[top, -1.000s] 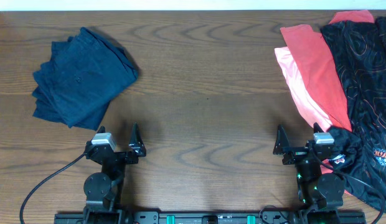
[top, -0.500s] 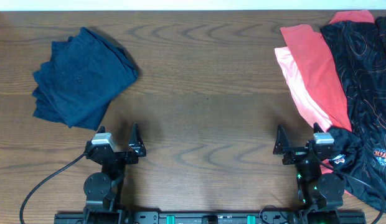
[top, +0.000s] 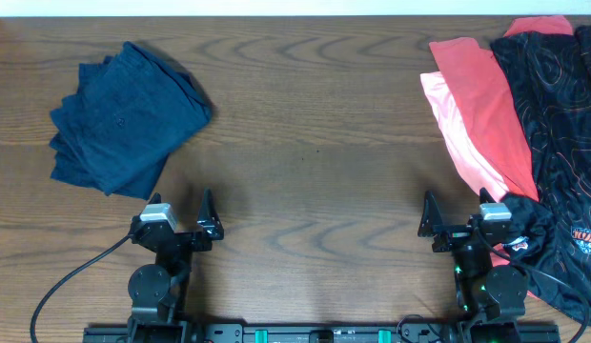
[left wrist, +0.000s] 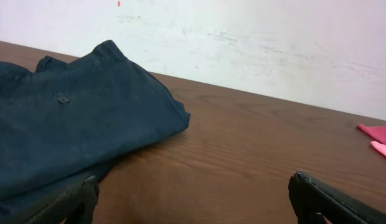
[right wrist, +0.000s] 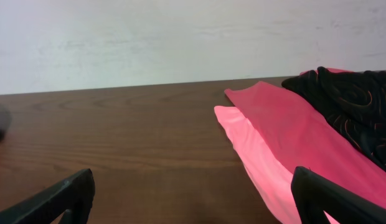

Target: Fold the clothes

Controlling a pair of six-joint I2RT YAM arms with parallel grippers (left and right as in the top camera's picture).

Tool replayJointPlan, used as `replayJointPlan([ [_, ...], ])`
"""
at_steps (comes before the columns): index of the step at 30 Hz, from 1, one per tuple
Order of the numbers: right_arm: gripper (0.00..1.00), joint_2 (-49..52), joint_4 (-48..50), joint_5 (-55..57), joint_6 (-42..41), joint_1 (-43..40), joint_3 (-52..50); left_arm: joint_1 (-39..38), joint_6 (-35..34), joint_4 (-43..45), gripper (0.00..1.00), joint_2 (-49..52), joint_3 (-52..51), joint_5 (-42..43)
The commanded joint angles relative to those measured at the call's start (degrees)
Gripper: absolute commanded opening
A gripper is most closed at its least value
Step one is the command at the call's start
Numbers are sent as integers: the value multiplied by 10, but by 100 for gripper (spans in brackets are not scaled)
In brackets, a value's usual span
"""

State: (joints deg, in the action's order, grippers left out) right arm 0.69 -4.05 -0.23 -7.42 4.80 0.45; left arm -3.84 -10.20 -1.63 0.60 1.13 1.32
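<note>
Finds the left pincer (top: pixel 174 227) parked above the near edge of the wooden surface (top: pixel 315 143), spread wide, pinching nothing. Finds the right pincer (top: pixel 464 229) likewise parked at the near edge, spread wide and empty, just beside the lower hem of the black patterned garment (top: pixel 558 124). Locates the navy garment (top: pixel 124 119), seemingly trousers, at the far left in a compact, layered bundle, close to the left pincer. Locates the coral garment (top: pixel 477 105) at the far right, stretched out long and loose, meeting the black patterned garment along its right side, with a paler pink layer showing at its left edge. Judges the navy bundle as likely folded already and the two right-hand pieces as unfolded. Judges the step in hand as the start of a fresh fold, with no cloth yet taken. Expects the next move to call for reaching the right pincer forward to an edge of the coral or black piece, pinching a single layer, and dragging it toward the bare middle for spreading flat. Flags the risk of lifting both adjoining pieces together.
</note>
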Motion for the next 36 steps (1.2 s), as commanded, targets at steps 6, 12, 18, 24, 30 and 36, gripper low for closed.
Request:
replayJointPlan([
  [6,99,-3,-2,0,-9,-8,-1,3,11,-22,98,-4,-9,-5],
  [12,99,-3,-19,34,-9,-8,10,3,11,-22,98,-3,2,-4],
  [18,99,24,-93,76,-9,-8,74,3,12,-63,98,40,63,-4],
  [24,99,152,-167,131,-9,-8,184,3,12,-178,98,171,182,-4],
  [30,99,366,-270,133,-9,-12,336,3,12,-299,98,344,335,-5],
  [36,99,524,-349,104,-11,-18,471,3,12,-387,98,468,453,-5],
])
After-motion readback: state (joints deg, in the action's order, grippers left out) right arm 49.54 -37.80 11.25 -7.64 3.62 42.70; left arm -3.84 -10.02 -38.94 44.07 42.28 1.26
